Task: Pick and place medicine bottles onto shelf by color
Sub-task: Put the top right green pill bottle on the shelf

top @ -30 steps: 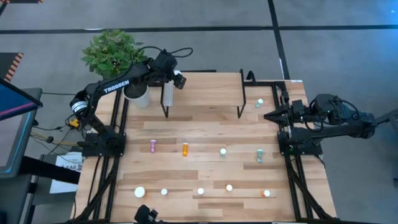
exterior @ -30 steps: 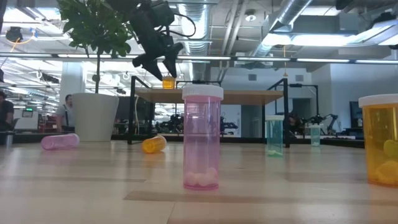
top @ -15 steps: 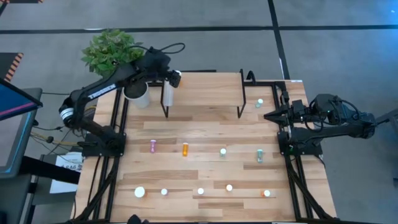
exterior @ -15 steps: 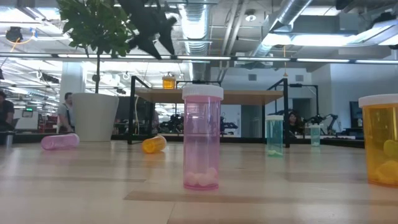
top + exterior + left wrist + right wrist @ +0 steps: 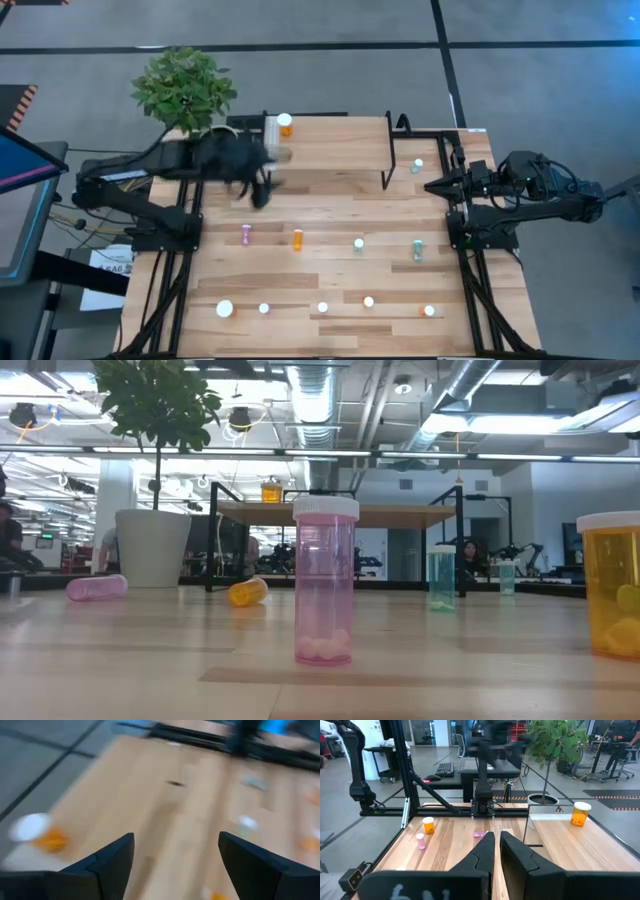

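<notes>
One orange medicine bottle stands on its base at the far left corner of the shelf. Others are spread over the table: a pink one and an orange one lie on their sides, and teal ones stand farther right. My left gripper hovers open and blurred over the table just near of the shelf's left legs, with nothing between its fingers. At the table's right edge my right gripper waits shut.
A white plant pot stands at the far left beside the shelf. Several more bottles stand along the near edge, among them a pink one and a large orange one. A teal bottle stands by the shelf's right legs.
My left gripper, open throughout, has risen from the orange bottle on the shelf's far left corner and swung back toward the table's near and left side, out of the low view. The orange bottle stays standing on the shelf.
</notes>
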Available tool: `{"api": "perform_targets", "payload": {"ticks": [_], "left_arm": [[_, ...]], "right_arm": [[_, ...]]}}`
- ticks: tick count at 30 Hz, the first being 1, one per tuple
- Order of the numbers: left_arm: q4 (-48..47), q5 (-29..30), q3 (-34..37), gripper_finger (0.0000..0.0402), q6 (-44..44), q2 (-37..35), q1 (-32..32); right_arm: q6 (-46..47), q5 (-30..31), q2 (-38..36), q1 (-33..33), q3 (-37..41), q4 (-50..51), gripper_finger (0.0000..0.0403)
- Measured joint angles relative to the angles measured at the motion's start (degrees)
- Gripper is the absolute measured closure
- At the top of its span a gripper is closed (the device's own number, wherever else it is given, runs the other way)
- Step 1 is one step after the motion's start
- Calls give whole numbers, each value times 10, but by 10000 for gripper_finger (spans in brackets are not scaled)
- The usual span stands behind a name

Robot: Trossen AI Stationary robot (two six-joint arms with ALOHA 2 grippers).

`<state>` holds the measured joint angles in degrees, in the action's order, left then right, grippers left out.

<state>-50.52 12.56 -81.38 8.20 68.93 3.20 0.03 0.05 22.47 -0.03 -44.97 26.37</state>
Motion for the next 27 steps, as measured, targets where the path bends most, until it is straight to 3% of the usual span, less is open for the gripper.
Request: {"api": "perform_targets", "payload": {"ticks": [2,6,15,21,27], "left_arm": [[-51,21,0,125,8,-20,-59],[-135,56,0,125,118,-45,-174],[-195,173,0,125,337,-15,-460],[-237,224,0,125,470,39,-572],[-257,225,1,125,552,101,-608]], "right_arm": [[0,0,0,0,0,0,347],[0,0,0,0,0,0,347],[0,0,0,0,0,0,347],[0,0,0,0,0,0,347],[0,0,0,0,0,0,347]]}}
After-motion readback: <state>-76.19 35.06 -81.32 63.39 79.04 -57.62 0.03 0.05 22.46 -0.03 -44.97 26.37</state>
